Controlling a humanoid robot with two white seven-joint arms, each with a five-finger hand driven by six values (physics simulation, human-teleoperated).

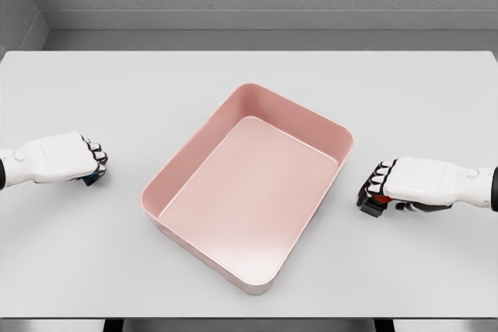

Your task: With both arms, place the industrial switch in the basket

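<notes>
At the right of the frame, under the right hand [389, 186], sat a small dark object with a red part, apparently the industrial switch [377, 206], only partly visible below the curled fingers [378, 183]. That hand was clenched over it, knuckles turned toward the basket, and the switch rested on the worktop [249, 75] just beside the basket's right corner, not inside it. Centre frame, the pink basket [233, 106] lay turned at an angle, its rounded rectangular walls standing up and its floor bare. Over at the left edge, the left hand [66, 157] was clenched too, fingers curled tight, with a sliver of something dark and bluish at the fingertips; what it was could not be told. Both white arms came in low from the sides, well apart from each other, the basket between them.
</notes>
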